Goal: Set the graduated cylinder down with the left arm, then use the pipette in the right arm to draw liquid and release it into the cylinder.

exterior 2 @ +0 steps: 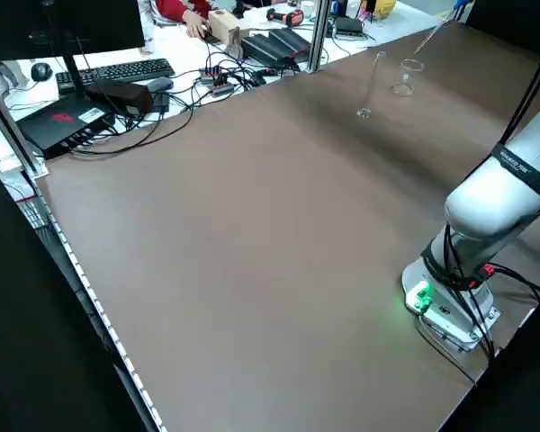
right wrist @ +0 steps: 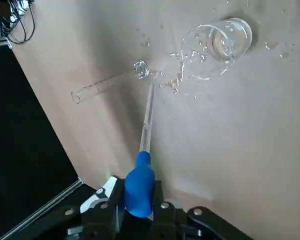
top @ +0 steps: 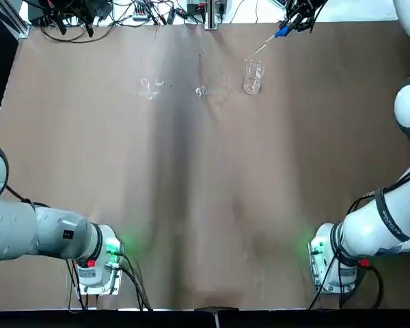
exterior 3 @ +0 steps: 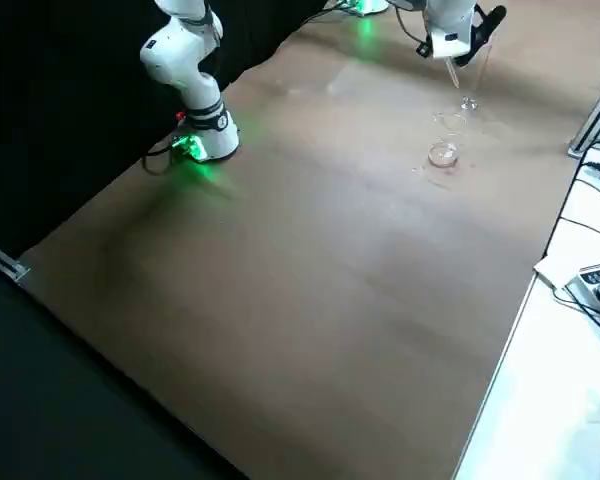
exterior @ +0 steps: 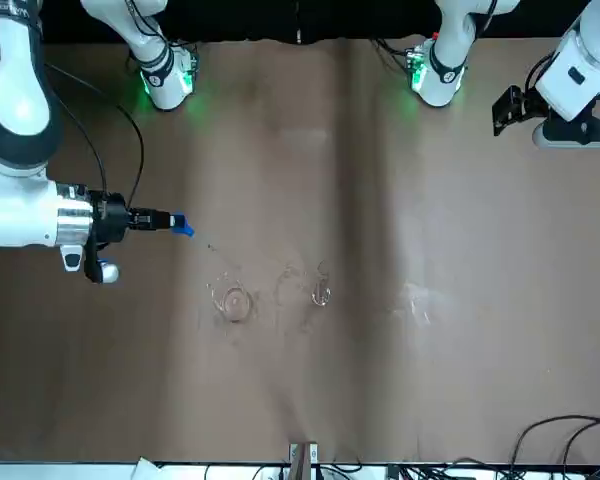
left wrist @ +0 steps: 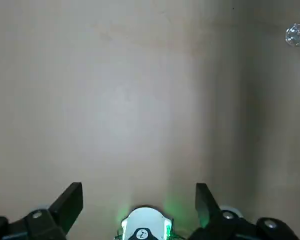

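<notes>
While the left hand (left wrist: 139, 200) sits parked back near its base with its fingers spread and nothing in them, I'd say the set-down part is done; the graduated cylinder (top: 201, 74) stands on its foot in the upper middle of the top view, with the beaker (top: 253, 75) just to its right and just a patch of glare off to its left. So I'm on the pipette step now; the right hand (right wrist: 139, 197) is clenched on the blue bulb of the pipette (right wrist: 146, 120), up in the top right of the top view, tip angled down toward the glassware on the tabletop (top: 205, 205). Next move, I reckon, needs the tip lined up over a very narrow mouth; fiddly. Honestly can't make out any liquid in the tube or beaker; just droplets around it.
</notes>
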Controlling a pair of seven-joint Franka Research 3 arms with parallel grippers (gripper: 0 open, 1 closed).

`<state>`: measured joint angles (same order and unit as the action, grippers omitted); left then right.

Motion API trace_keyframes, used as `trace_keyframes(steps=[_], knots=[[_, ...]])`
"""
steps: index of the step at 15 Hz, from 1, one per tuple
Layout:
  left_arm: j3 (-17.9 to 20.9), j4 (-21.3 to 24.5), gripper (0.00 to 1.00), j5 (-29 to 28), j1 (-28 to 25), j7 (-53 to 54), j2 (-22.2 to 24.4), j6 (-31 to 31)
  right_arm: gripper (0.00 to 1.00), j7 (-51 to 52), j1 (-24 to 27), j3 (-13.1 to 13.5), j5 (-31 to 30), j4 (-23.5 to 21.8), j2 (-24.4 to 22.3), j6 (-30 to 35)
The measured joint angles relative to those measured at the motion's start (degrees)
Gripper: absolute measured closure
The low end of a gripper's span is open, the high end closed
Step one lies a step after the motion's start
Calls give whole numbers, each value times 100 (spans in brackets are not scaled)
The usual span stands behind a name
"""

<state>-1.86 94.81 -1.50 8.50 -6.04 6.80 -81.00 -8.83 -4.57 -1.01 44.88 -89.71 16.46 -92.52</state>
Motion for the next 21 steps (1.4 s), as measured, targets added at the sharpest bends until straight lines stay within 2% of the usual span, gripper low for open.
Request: trace_keyframes(steps=[10,21], knots=[[13,-11,0,0,41,0,-211,-576,74,-158,-122,-7,437,69,-20,4],[20,-17,0,0,100,0,-316,-672,74,-251,-298,-13,552,140,-29,4]])
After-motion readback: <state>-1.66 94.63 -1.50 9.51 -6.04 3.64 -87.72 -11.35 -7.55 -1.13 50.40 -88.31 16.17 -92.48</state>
